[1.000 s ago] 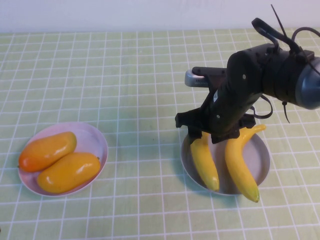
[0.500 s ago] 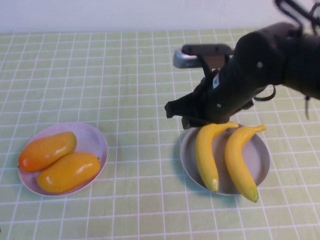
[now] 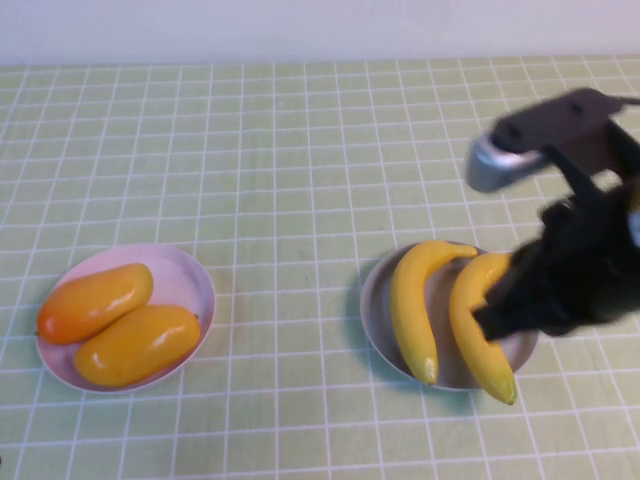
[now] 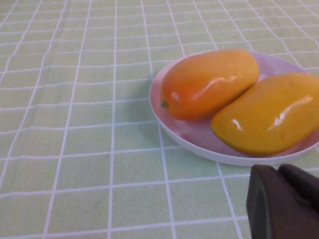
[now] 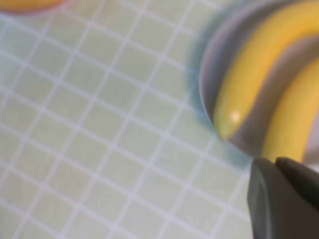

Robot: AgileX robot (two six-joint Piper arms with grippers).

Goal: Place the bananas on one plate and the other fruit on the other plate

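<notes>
Two yellow bananas [image 3: 410, 310] [image 3: 470, 335] lie side by side on the grey-blue plate [image 3: 440, 295] at the right. Two orange mango-like fruits [image 3: 95, 300] [image 3: 138, 343] lie on the pale pink plate [image 3: 185, 275] at the left. My right gripper [image 3: 488, 320] is shut and empty, hovering over the right banana's edge. In the right wrist view it [image 5: 275, 164] is above the plate rim [image 5: 207, 84] and a banana [image 5: 259, 64]. My left gripper [image 4: 278, 172] is shut and empty, low beside the pink plate [image 4: 184, 134] and its fruits [image 4: 209, 82] [image 4: 269, 112]; it is out of the high view.
A green checked cloth [image 3: 280, 150] covers the whole table. A pale wall runs along the far edge. My right arm [image 3: 570, 240] hangs over the plate's right side.
My right arm has lifted off the bananas and swung from the plate's back to its right side. Both bananas stay on the grey-blue plate. The left side is unchanged.
</notes>
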